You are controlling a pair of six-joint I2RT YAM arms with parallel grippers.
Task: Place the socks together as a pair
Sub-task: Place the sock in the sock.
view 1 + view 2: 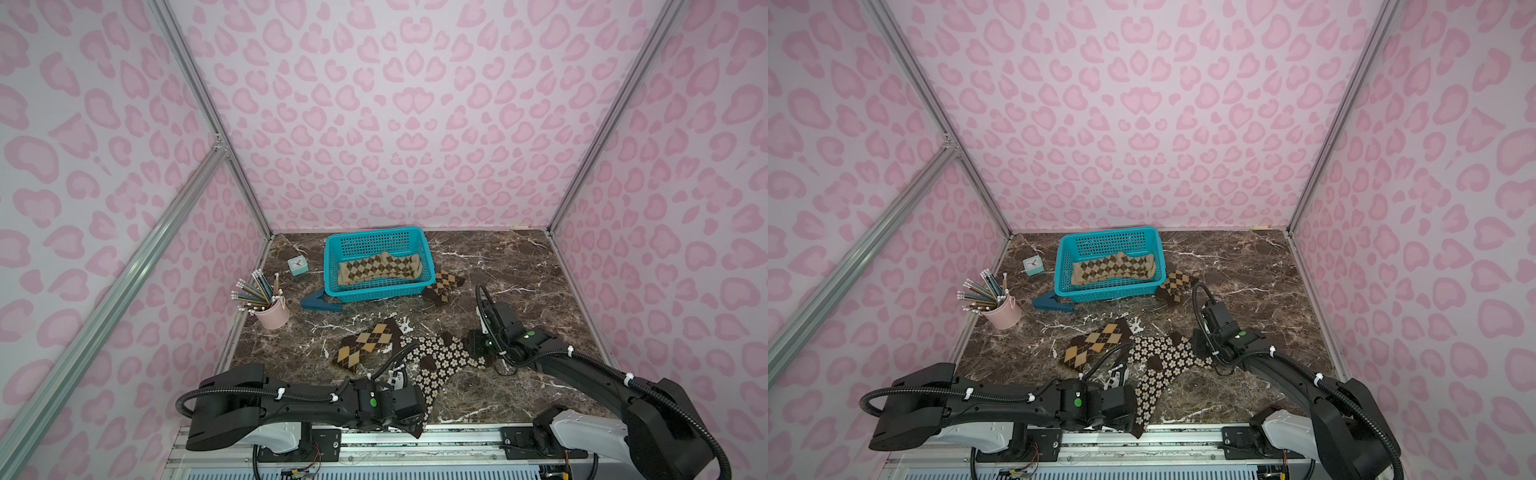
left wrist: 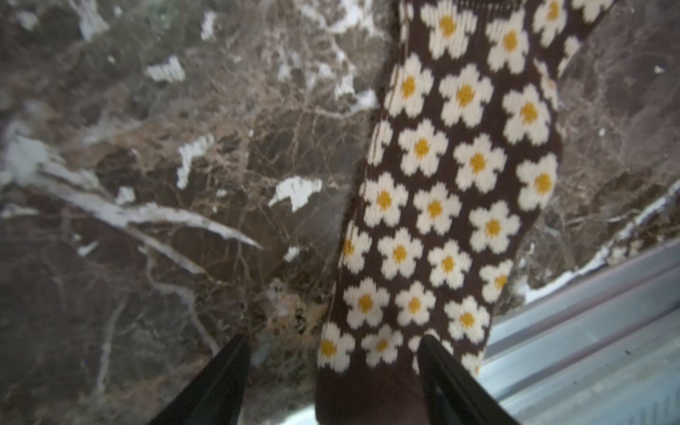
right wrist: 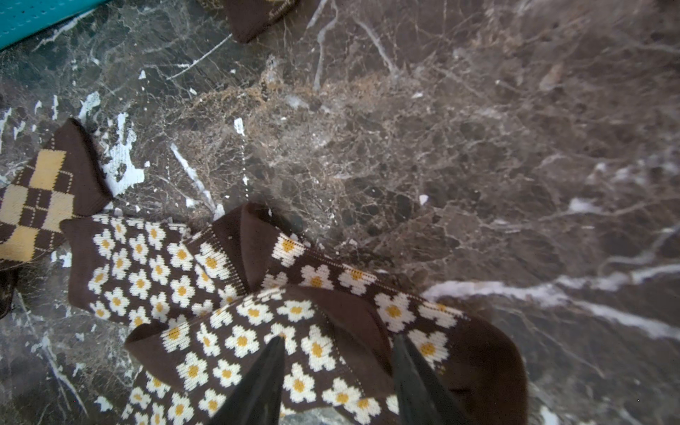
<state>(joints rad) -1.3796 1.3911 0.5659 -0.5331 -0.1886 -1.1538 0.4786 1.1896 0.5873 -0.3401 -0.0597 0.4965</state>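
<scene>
Two dark brown socks with cream flowers lie crossed on the marble table point(image 1: 519, 266), in the lower centre of both top views. One flower sock point(image 1: 432, 384) reaches down to the front edge; the other flower sock point(image 3: 140, 268) crosses it. The left gripper point(image 2: 333, 336) is released: its jaws stand apart at the dark cuff, with bare table between one jaw and the cloth. The right gripper point(image 3: 335, 342) has flowered cloth between its jaws, but whether it pinches I cannot tell. Left of these two lies a brown-orange argyle sock point(image 1: 370, 343); a second argyle sock point(image 1: 442, 286) lies beside the blue basket point(image 1: 374, 235), where a tan-olive argyle sock point(image 1: 380, 268) rests.
</scene>
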